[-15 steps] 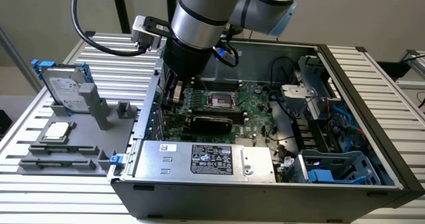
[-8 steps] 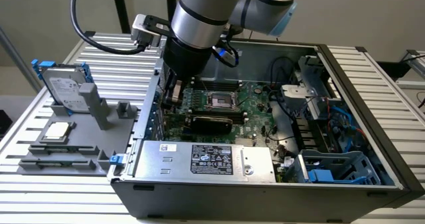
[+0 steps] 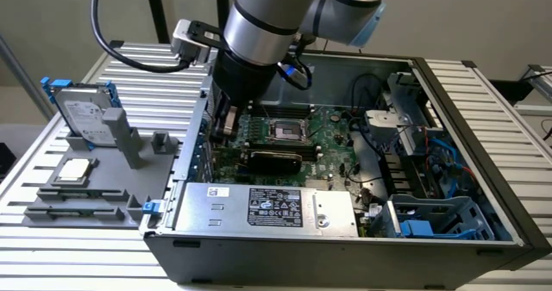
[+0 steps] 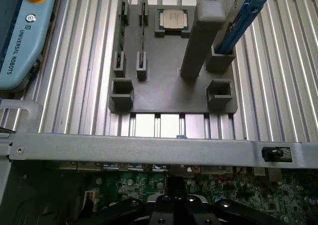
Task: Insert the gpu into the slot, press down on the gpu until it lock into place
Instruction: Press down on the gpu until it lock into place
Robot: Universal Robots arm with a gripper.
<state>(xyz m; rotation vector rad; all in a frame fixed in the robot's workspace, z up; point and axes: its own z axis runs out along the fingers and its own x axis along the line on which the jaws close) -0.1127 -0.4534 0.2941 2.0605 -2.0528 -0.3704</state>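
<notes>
Jaws closed, low inside the case (image 3: 345, 258), close against its side wall (image 4: 149, 148). Gpu (image 3: 271, 160) just beside the jaws, edge-down on the motherboard (image 3: 332, 132); contact unclear. Open room above.

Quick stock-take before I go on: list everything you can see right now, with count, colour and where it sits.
computer case: one, dark grey, open on the slatted table
motherboard: one, green, on the case floor
gpu: one, black, lying across the motherboard below the CPU socket
CPU socket: one, silver frame, centre of the motherboard
power supply: one, silver with a label, near edge of the case
drive cage: one, blue, case corner at the exterior view's right
parts fixture: one, grey, beside the case at the exterior view's left
hard drive: one, silver in a blue bracket, standing on the fixture
processor chip: one, silver, in a fixture pocket
teach pendant: one, blue-grey, on the table
gripper: one, black, shut, inside the case by its wall
</notes>
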